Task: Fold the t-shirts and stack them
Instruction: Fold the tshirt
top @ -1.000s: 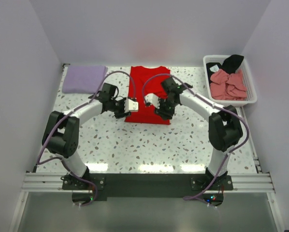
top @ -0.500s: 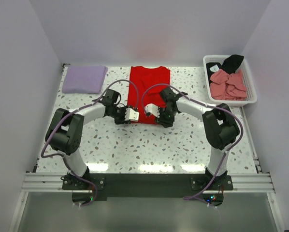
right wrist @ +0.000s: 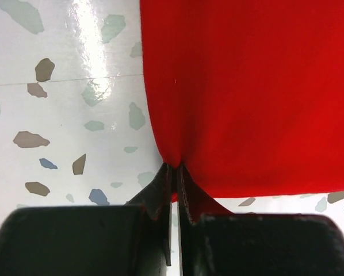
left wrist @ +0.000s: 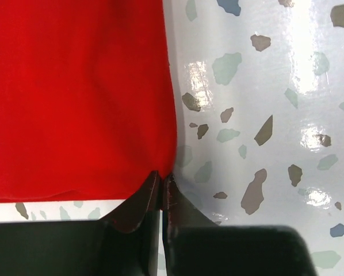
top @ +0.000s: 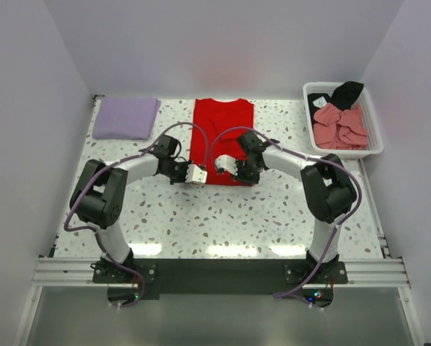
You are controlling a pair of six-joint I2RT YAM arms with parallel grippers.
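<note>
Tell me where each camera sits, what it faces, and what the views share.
Top external: above and behind the robot, looking down on the table; both arms show.
Left wrist: mounted there, facing down at the red t-shirt; left pincer pinches its corner.
Right wrist: likewise; right pincer pinches the other near corner.
Shared: the red t-shirt.

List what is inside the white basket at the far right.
The white basket holds crumpled salmon-pink cloth and, at its far end, black cloth. Anything beneath them, and most of the basket floor, is covered.
</note>
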